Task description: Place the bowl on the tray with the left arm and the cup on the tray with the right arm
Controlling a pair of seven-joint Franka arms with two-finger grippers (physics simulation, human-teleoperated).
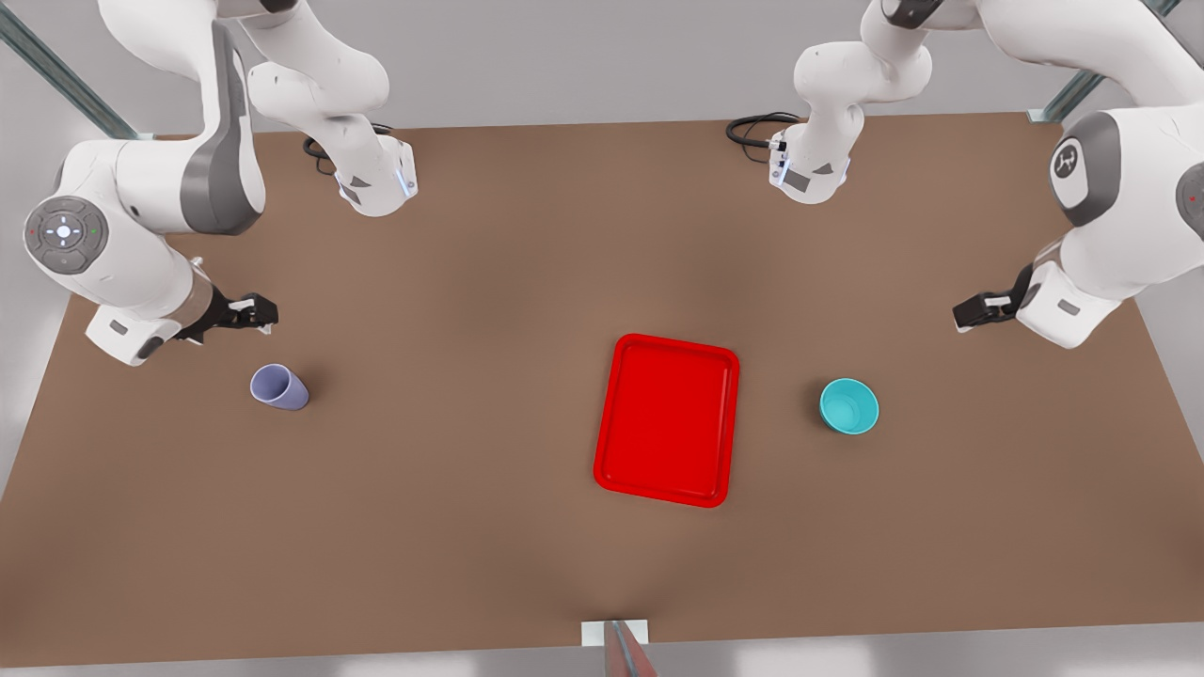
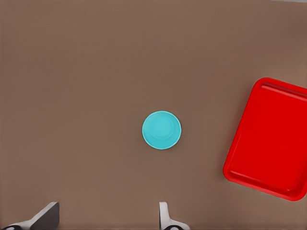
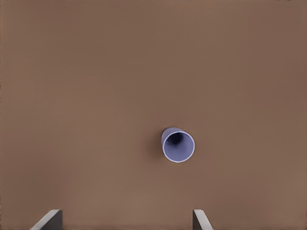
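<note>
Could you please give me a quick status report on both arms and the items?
Left tool open, high beside the bowl. Right tool open, high near the cup. Both upright on the table, tray bare. Paths unobstructed.

Front view: high, looks steeply down on the whole table (image 1: 470,527), arm bases at the far edge. Left wrist view: rides the arm on the front view's right, faces straight down from well above the bowl (image 2: 161,130), tray (image 2: 268,139) at the frame edge; shares both with the front view. Right wrist view: rides the other arm, straight down over the cup (image 3: 178,144); shares only that with the front view.
</note>
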